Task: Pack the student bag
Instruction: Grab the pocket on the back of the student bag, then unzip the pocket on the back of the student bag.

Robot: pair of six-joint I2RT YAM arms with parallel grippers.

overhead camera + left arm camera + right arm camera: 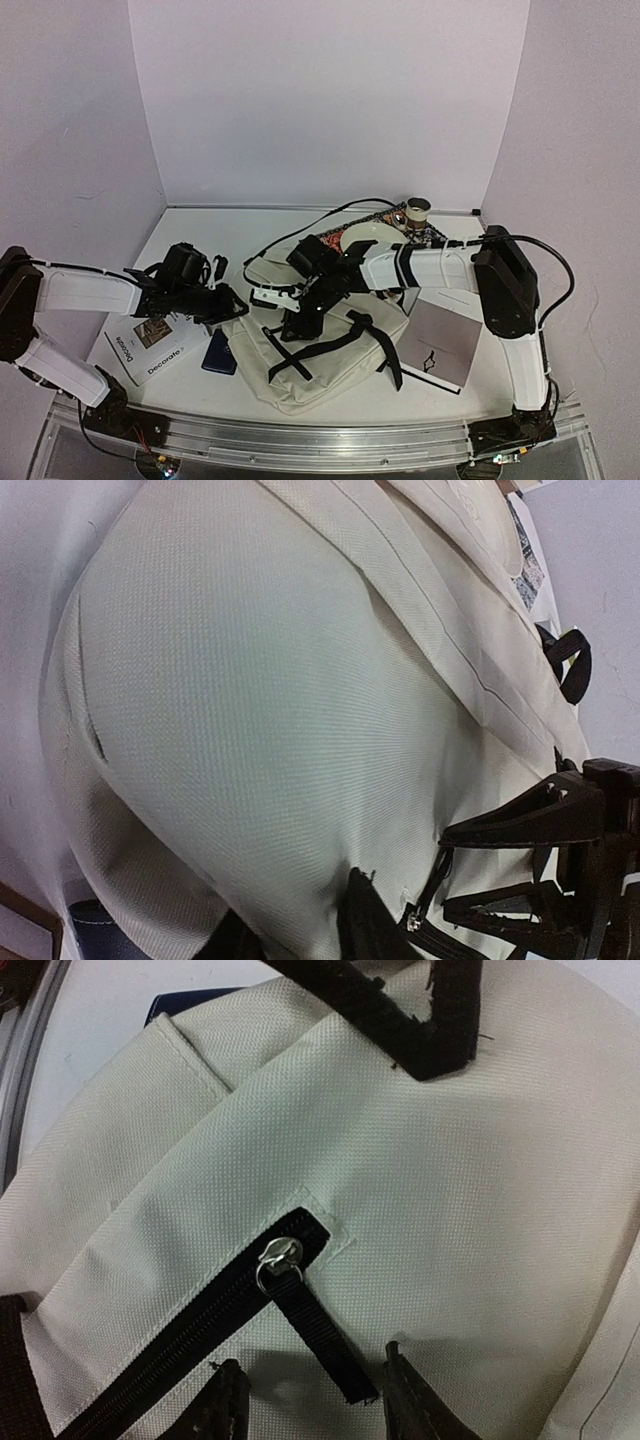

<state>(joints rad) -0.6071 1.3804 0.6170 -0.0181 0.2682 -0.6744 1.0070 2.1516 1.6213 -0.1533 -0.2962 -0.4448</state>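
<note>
The student bag (330, 365), cream with black straps, lies flat at the table's front centre. My left gripper (232, 303) is at its left edge; in the left wrist view a fold of the bag (260, 730) fills the gap between the fingers (372, 925), which are pinched on it. My right gripper (298, 322) hovers over the bag's upper middle. In the right wrist view it (315, 1397) is open, its fingertips (405, 1392) on either side of the black zipper pull strap (318, 1335), which hangs from the metal slider (280, 1253) at the end of the closed zipper.
A navy wallet (218, 352) lies against the bag's left side, next to a white "Decorate" book (150, 345). A grey notebook (442, 342) lies to the right. Behind the bag are a patterned book (432, 233), a white disc (368, 238) and a cup.
</note>
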